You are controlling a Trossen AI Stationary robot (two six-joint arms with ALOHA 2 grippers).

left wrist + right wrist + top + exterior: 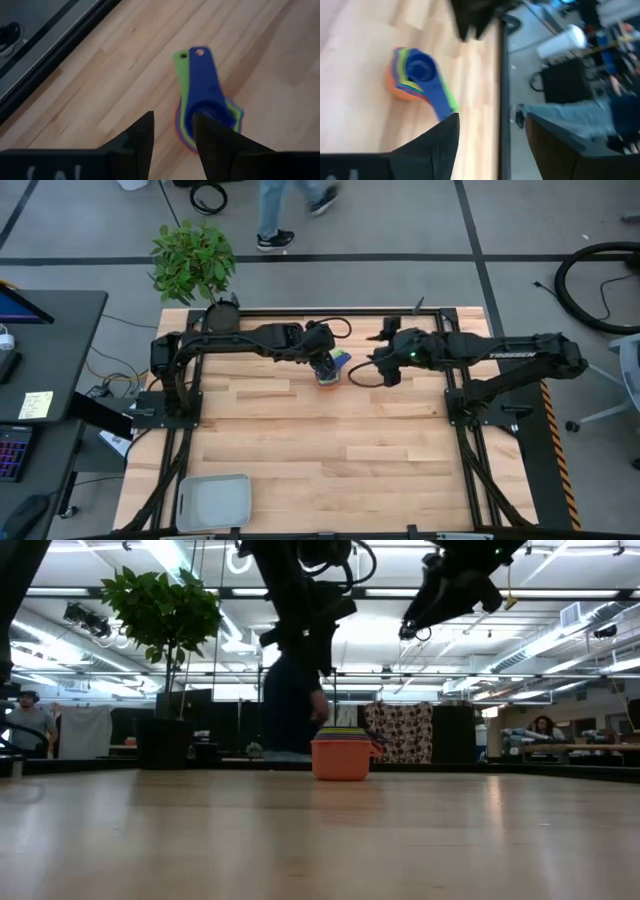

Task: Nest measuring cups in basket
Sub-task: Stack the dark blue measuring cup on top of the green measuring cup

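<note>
The nested measuring cups (330,368) are seen at upper centre on the table (320,460). The left gripper (172,137) is held apart above them; the right gripper (492,132) is spread wide, empty. The basket (213,501) sits lower left.

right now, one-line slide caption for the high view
Nested measuring cups stand on the table's far side between both pincers, left and right; grey basket sits empty at near-left edge.
</note>
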